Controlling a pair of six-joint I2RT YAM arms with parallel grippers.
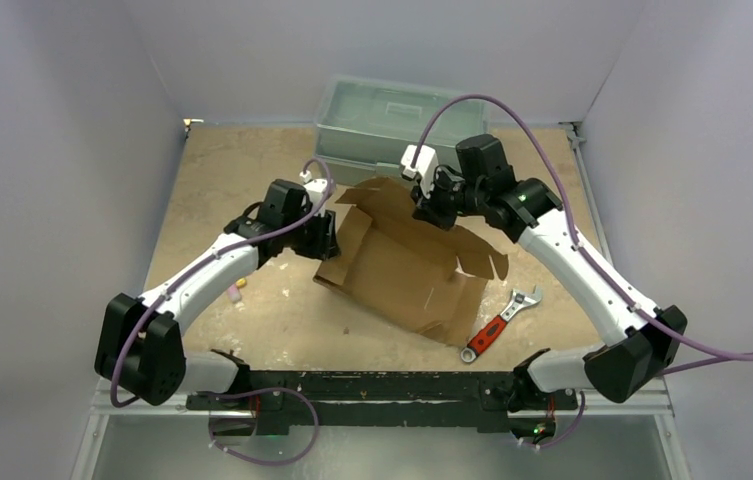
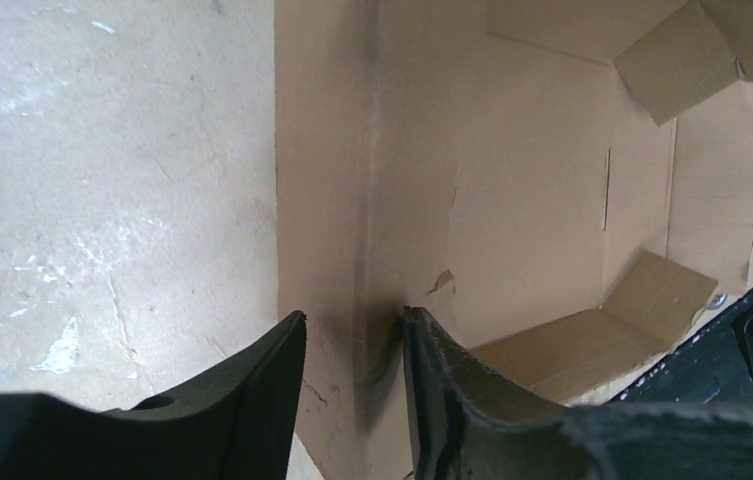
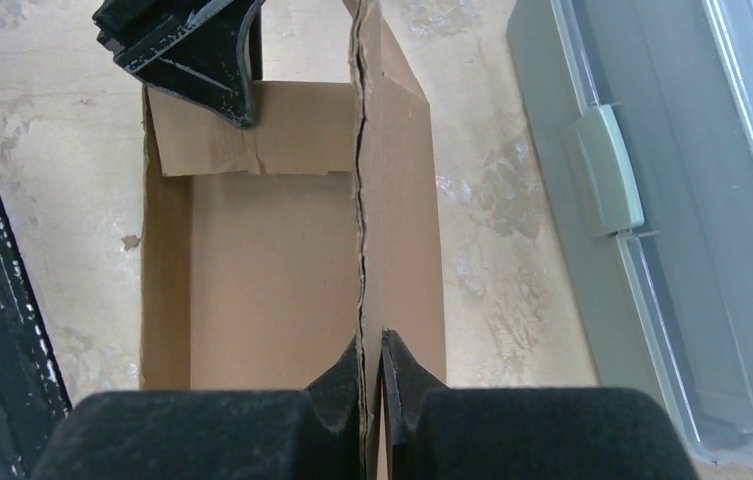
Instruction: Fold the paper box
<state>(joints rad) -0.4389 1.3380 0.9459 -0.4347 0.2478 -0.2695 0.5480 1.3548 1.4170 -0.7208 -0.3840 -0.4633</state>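
Left jaws apart, straddling raised side wall of paper box [image 2: 532, 200]; table [image 2: 102, 180] at left.

My left arm [image 1: 202, 272] and right arm [image 1: 580, 262] wear white shells with black joints, bolted to the black base rail [image 1: 382, 388]. Purple cables [image 1: 472, 98] loop off each, above that rail. A green light [image 1: 522, 197] dots my right arm's far joint. My left fingers [image 2: 242, 400] and right fingers [image 3: 202, 432] are matt black wedges.
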